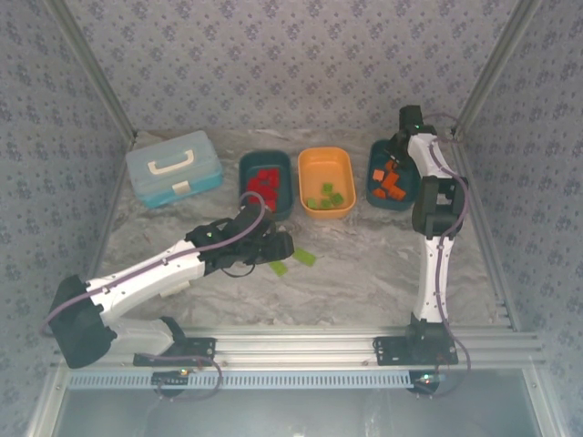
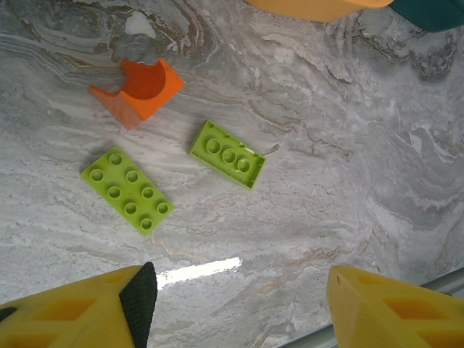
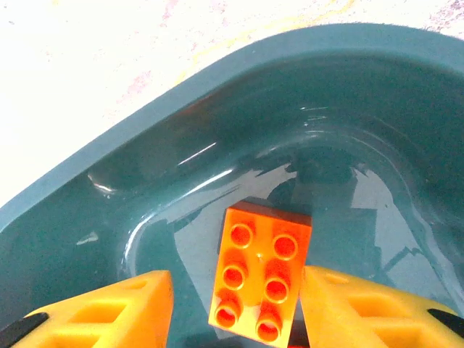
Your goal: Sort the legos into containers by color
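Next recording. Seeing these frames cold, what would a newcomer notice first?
A row of tubs at the far side catches the eye: a left teal tub of red bricks, an orange tub of green ones, a right teal tub of orange ones. The right gripper hangs open over that tub, an orange brick between its fingers; the left gripper hovers open over two loose green bricks on the table.
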Robot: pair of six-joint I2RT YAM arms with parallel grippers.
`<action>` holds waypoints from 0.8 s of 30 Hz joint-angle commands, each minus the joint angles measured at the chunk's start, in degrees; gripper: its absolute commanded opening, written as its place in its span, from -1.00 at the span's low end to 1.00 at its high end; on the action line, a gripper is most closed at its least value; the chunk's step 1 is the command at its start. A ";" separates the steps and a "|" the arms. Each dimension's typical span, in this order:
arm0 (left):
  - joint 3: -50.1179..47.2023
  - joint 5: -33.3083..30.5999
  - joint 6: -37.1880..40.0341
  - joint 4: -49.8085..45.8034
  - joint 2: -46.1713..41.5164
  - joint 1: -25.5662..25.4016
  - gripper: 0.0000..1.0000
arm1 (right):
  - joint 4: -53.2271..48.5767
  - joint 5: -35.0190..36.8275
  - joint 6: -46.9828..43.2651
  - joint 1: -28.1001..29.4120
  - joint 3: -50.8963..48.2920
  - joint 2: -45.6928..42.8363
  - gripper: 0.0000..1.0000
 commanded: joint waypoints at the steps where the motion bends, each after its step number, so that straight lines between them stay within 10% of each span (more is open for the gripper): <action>1: 2.07 -2.72 -2.81 -4.02 -0.64 -0.66 0.30 | -0.49 2.54 -2.09 2.39 -0.80 -9.97 -0.01; 9: 3.19 -7.39 -17.86 -12.42 6.16 -2.56 0.26 | 14.52 0.77 -10.24 13.27 -33.61 -49.79 0.11; 17: 6.81 -7.71 -24.31 -9.35 19.23 -3.04 0.28 | 18.02 -19.51 -14.75 27.48 -66.49 -84.62 0.34; 24: 11.55 -10.06 -27.37 -10.82 28.06 -3.04 0.29 | 9.13 -21.78 -10.82 40.92 -76.54 -101.08 0.59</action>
